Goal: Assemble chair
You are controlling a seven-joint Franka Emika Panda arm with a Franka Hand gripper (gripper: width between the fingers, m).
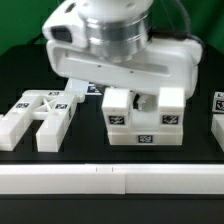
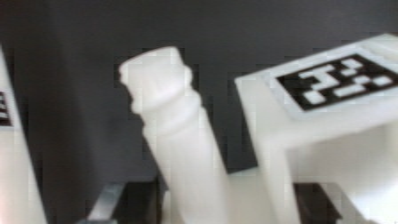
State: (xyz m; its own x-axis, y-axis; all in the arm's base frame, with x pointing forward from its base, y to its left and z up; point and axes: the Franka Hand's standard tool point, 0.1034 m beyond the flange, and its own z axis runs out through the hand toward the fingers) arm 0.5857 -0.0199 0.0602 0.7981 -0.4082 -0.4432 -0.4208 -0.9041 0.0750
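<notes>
My pincer (image 2: pixel 214 198) is clenching the threaded bar (image 2: pixel 169 110), aiming it for the notched block (image 1: pixel 145 125); the H-shaped frame (image 1: pixel 40 118) is lying at the block's exterior-view nine o'clock.

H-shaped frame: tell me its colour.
White H-shaped frame, black-and-white tags; best in exterior view.

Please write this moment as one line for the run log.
phase: chair assembly | gripper: low over notched block, grip unclear | threaded rod: in wrist view, beside block | H-shaped frame: apart, exterior view's left
</notes>
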